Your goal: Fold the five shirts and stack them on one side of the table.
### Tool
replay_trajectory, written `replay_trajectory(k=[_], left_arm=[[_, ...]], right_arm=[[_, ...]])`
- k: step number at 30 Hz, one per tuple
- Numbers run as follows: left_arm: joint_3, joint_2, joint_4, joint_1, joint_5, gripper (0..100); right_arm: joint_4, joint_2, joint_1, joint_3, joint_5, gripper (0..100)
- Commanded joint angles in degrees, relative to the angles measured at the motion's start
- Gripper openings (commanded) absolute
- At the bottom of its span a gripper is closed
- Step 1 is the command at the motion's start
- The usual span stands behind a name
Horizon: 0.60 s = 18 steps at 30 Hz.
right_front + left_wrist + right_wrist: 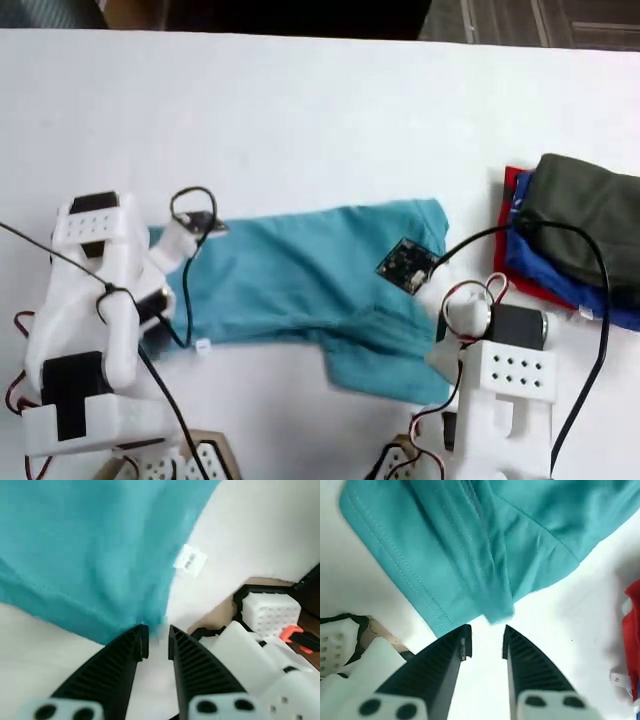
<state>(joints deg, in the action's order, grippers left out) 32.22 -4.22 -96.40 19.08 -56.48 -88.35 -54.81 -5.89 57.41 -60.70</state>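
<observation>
High view: white table (300,100), teal shirt (300,270) lying crumpled and partly spread across the middle, long axis running side to side. The left arm (90,300) sits at one end of the shirt and the right arm (500,370) at the other end, both wrists over the cloth. A stack (575,240) of folded shirts is at the table's right side, just beyond the right arm: dark olive shirt (590,205) on top, blue shirt (545,265) under it, red shirt (512,190) at the bottom. The stack is apart from the teal shirt.

Left wrist view: the left gripper (157,640) has its black jaws a narrow gap apart, with bare table visible between them. The teal shirt's hem comes right down to the tips; it does not look clamped. A white tag (190,560) sticks out at the shirt's edge. A white arm base (270,612) is near.

Right wrist view: the right gripper (485,640) has its jaws apart and nothing between them. A folded edge of the teal shirt hangs just beyond the tips, not touching. The red shirt shows at the frame edge.
</observation>
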Motion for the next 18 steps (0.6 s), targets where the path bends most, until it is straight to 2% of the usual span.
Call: replay_trajectory(k=[1,5,7,9,11,14,18], left_arm=[[-4.9,-2.6,-4.1,1.5,-0.9,10],[-15.9,-2.6,-5.5,5.5,-0.4,10],[-22.7,-2.0,-5.5,7.6,0.6,10],[-26.9,-1.9,-3.7,8.0,5.5,8],[-27.2,-1.9,-0.2,6.5,10.6,2],[-23.9,-1.2,5.0,1.9,16.6,3],[-20.7,3.9,11.3,-5.6,21.2,3]], right_arm=[[-1.1,-1.5,-0.7,-3.5,-0.4,11.8],[-2.9,-2.1,-0.7,-13.4,0.3,9.9],[-0.1,-2.3,-0.4,-17.1,3.5,6.7],[5.1,-1.7,0.7,-17.5,8.1,1.6],[10.2,0.4,2.9,-15.7,11.4,2.3],[17.5,5.3,7.8,-13.3,16.8,2.2],[26.2,13.8,14.5,-12.9,22.8,2.2]])
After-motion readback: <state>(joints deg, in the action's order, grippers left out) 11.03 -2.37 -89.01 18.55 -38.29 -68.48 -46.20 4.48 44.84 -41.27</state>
